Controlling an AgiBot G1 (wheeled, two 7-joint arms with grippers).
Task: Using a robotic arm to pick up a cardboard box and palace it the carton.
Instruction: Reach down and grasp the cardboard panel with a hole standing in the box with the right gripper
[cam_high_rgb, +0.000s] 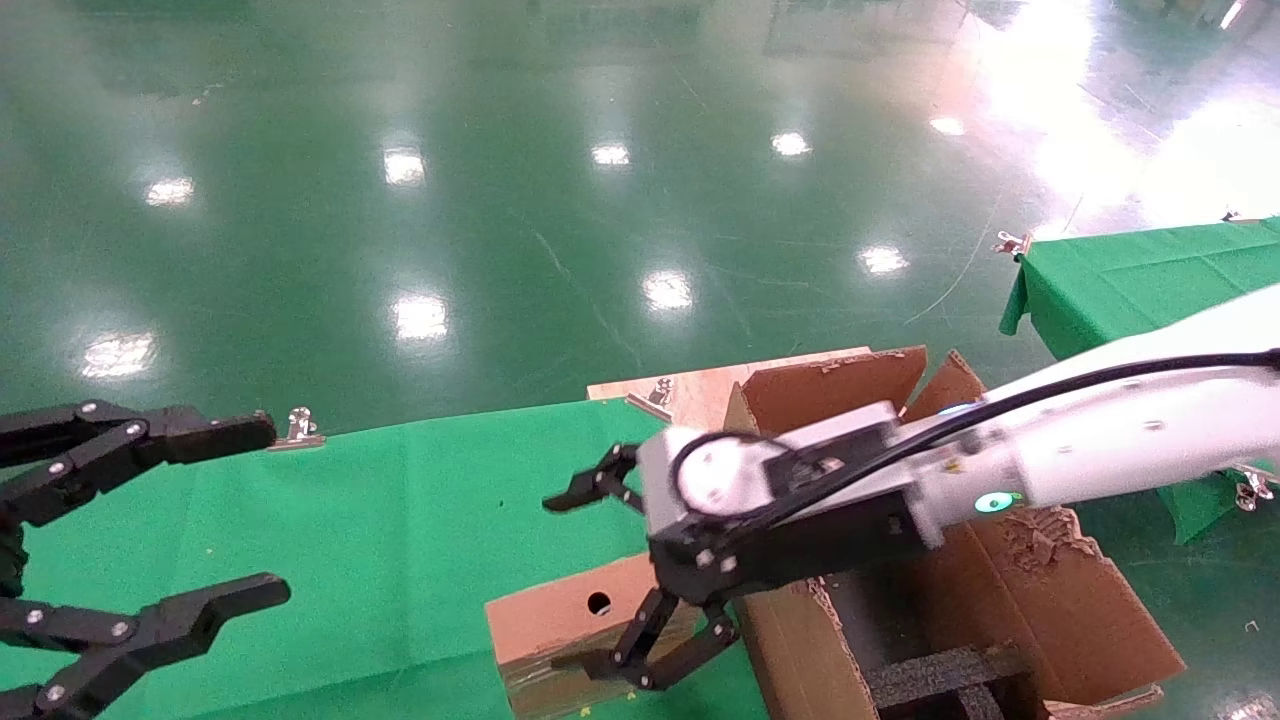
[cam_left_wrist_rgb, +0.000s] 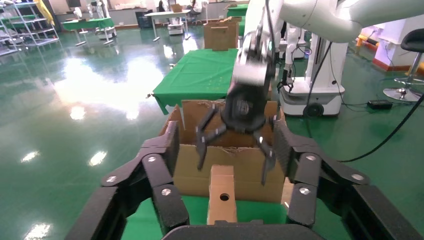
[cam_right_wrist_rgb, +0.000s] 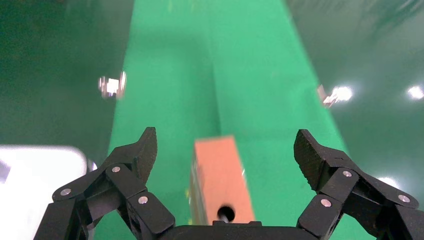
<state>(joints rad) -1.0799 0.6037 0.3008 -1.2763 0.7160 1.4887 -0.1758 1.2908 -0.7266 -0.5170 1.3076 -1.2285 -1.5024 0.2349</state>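
Observation:
The small brown cardboard box (cam_high_rgb: 560, 625) with one round hole lies on the green table, right beside the big flapped carton (cam_high_rgb: 1050, 600). My right gripper (cam_high_rgb: 580, 585), on the silver-white arm, hangs open just above the box without touching it. In the right wrist view the box (cam_right_wrist_rgb: 217, 170) lies between the spread fingers of the gripper (cam_right_wrist_rgb: 226, 147). My left gripper (cam_high_rgb: 268, 510) is open and empty at the table's left. The left wrist view, past its own gripper (cam_left_wrist_rgb: 225, 137), shows the box (cam_left_wrist_rgb: 222, 195), the carton (cam_left_wrist_rgb: 240, 172) and the right gripper (cam_left_wrist_rgb: 235, 165) above.
Black foam inserts (cam_high_rgb: 940, 672) sit inside the carton. A wooden board (cam_high_rgb: 700, 392) lies behind it. Metal clips (cam_high_rgb: 298, 428) hold the green cloth (cam_high_rgb: 400, 500) at the table's far edge. A second green-covered table (cam_high_rgb: 1130, 280) stands at the right.

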